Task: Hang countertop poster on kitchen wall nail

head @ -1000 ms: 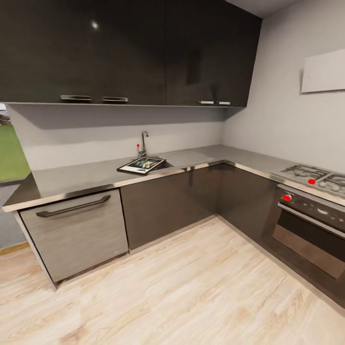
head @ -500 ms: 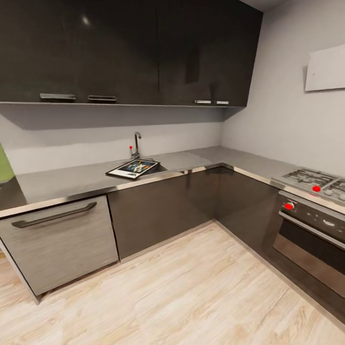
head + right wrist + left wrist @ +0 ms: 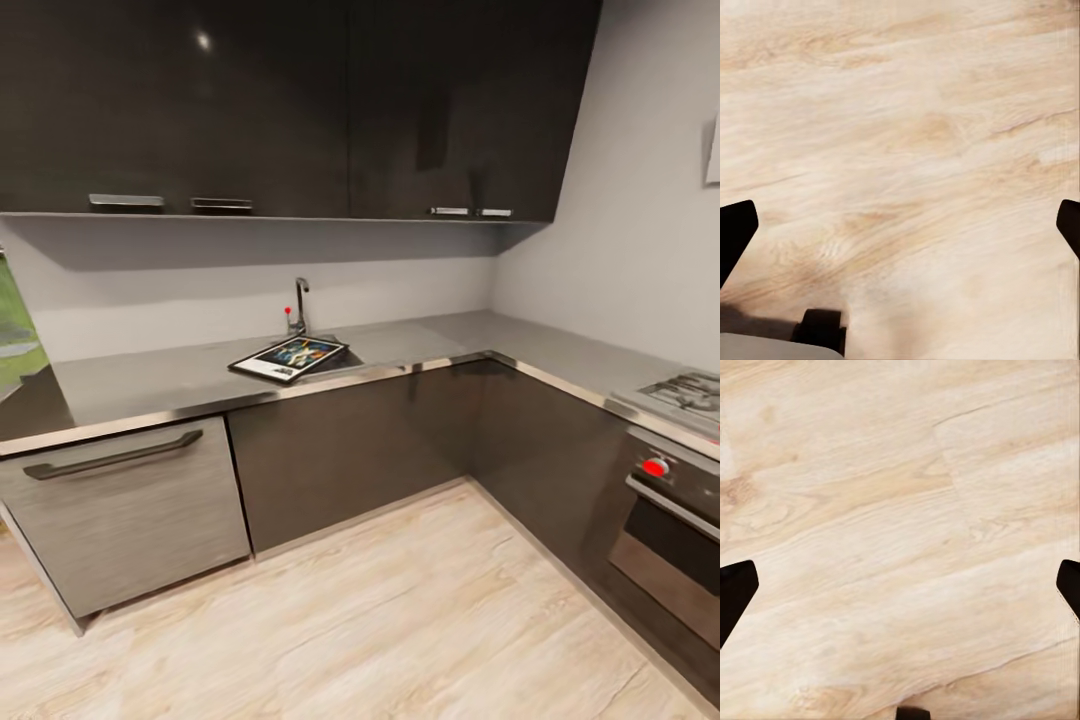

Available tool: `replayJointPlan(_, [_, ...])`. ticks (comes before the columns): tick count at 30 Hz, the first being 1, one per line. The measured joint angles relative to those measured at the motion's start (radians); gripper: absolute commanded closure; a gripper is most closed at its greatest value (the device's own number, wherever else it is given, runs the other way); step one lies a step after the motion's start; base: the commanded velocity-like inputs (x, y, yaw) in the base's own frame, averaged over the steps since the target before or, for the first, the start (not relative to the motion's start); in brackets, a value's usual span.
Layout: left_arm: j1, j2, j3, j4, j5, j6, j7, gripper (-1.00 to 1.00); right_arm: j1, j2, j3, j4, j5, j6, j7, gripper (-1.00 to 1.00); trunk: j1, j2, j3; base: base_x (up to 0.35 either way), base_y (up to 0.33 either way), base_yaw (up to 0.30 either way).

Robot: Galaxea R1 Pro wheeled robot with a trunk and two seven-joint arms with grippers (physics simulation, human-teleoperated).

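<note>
The poster (image 3: pixel 290 358), black-framed with dark blue artwork, lies flat on the grey kitchen countertop (image 3: pixel 150 380), partly over the sink, in front of the tap (image 3: pixel 300 305). It is well ahead of me, across the wooden floor. The wall nails are out of view. In the left wrist view my left gripper (image 3: pixel 900 589) hangs open over bare floor planks, with its dark fingertips (image 3: pixel 735 592) at the picture's two sides. My right gripper (image 3: pixel 900 229) is open in the same way above the floor, its fingertips (image 3: pixel 735 229) wide apart and holding nothing.
Dark base cabinets (image 3: pixel 350 450) and a dishwasher front (image 3: pixel 120 510) stand under the counter. Upper cabinets (image 3: pixel 280 100) hang above it. A hob (image 3: pixel 690 392) and an oven with a red knob (image 3: pixel 655 466) are at the right. A white panel (image 3: pixel 714 150) hangs on the right wall. Wooden floor (image 3: pixel 400 620) stretches between me and the counter.
The whole head view has shifted: the camera has moved, so the hob and white panel now sit nearer the right edge. The poster lies in the same place on the counter.
</note>
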Motion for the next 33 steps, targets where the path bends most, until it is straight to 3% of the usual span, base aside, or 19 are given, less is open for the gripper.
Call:
replayJointPlan(22, [0.0,0.0,0.0,0.001,-0.001,0.0,0.001,-1.0,0.0,0.0,0.0,0.0,0.0,0.0,0.0,-1.0,0.0,0.0,0.0,0.265,-0.208,0.284])
replayJointPlan(33, [0.0,0.0,0.001,-0.001,0.0,-0.002,0.001,-1.0,0.0,-0.001,-0.003,0.0,0.0,0.0,0.0,-1.0,0.0,0.0,0.0,0.141,-0.113,0.05])
